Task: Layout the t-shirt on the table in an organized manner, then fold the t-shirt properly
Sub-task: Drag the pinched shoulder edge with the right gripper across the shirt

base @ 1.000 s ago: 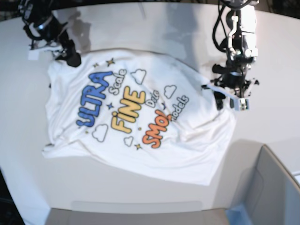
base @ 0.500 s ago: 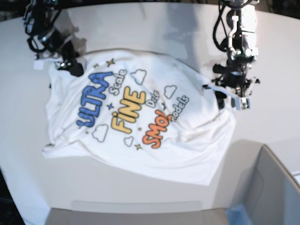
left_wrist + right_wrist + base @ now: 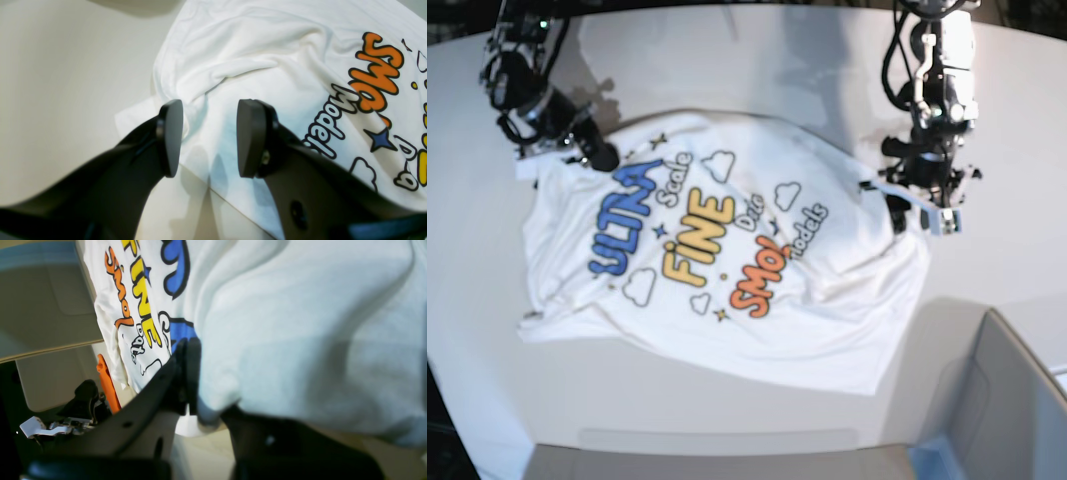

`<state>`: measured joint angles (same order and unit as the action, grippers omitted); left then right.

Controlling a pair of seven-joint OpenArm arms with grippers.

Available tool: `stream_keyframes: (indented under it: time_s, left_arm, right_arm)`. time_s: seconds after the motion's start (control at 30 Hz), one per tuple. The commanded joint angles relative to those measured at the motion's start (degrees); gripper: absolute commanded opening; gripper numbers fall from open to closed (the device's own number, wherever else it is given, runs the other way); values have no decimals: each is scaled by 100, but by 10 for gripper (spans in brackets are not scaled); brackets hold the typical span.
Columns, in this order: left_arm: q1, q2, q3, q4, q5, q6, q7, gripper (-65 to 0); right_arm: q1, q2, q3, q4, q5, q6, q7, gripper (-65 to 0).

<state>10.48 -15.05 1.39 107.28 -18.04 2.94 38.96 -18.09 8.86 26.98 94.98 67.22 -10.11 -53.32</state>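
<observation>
Right claw (image 3: 191, 373) clamped on t-shirt (image 3: 727, 260) edge; left claw (image 3: 206, 133) open over hem; grey box (image 3: 1007, 400) at desk (image 3: 757, 50) corner.

Bright overhead light washes the table (image 3: 747, 60) in the base view, and soft arm shadows fall near its far edge. The t-shirt (image 3: 727, 260) glares nearly white at its near side. Both wrist views bend at their edges; the right wrist view shows cloth blurred and bluish, close to the lens.
</observation>
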Motion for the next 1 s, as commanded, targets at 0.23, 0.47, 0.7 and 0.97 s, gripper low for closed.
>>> stream_keyframes:
  time_s: [0.23,0.47,0.7,0.97]
  left_arm:
    - [-50,-20,-11,107,6,-8,-147,-398]
    - [29,-20,-11,326,6,-8,-147,-398]
    - [337,-20,-38,590,6,-8,-138,-398]
    - [741,-38,-55,766,6,-8,-147,-398]
  right_arm:
    - [-16,164,-232,361,104,75,27,-645]
    - [-103,155,-232,1592,104,110,27,-650]
    - [-227,155,-197,2172,131,66,27,-650]
    - [-692,155,128,2295,148,119,35,-650]
